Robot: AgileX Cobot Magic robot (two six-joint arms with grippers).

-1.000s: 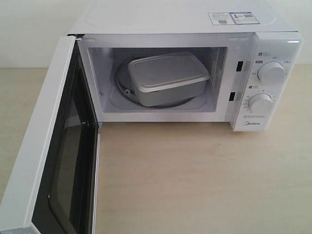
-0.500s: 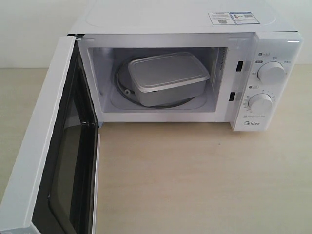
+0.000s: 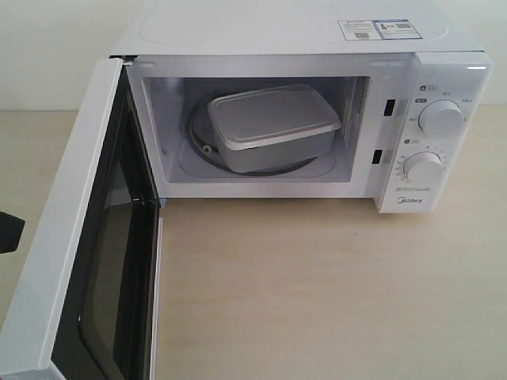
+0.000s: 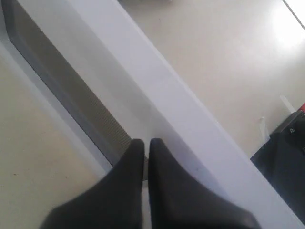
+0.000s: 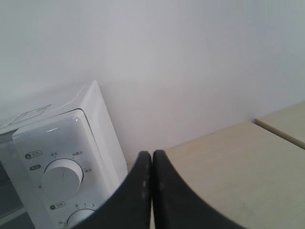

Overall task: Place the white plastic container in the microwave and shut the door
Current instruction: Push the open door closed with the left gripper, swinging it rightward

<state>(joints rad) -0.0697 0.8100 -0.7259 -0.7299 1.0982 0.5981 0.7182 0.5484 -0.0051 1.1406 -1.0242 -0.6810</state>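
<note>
Far left, the left gripper point(image 4: 146, 143), fingers pressed together and empty, is just beside the open door point(image 3: 71, 237), at its outer face. Push there, swinging it rightward till latched. The container point(image 3: 273, 127) sits centre, inside the microwave point(image 3: 277, 32). The right gripper point(image 5: 151, 155) is clenched and empty.

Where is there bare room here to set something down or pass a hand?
Widest free patch: the table in front of the microwave, bordered on the left by the open door. Crowded: the cavity, where the white plastic container leaves only thin margins, and the strip left of the door, where the left gripper sits close to its outer face.
</note>
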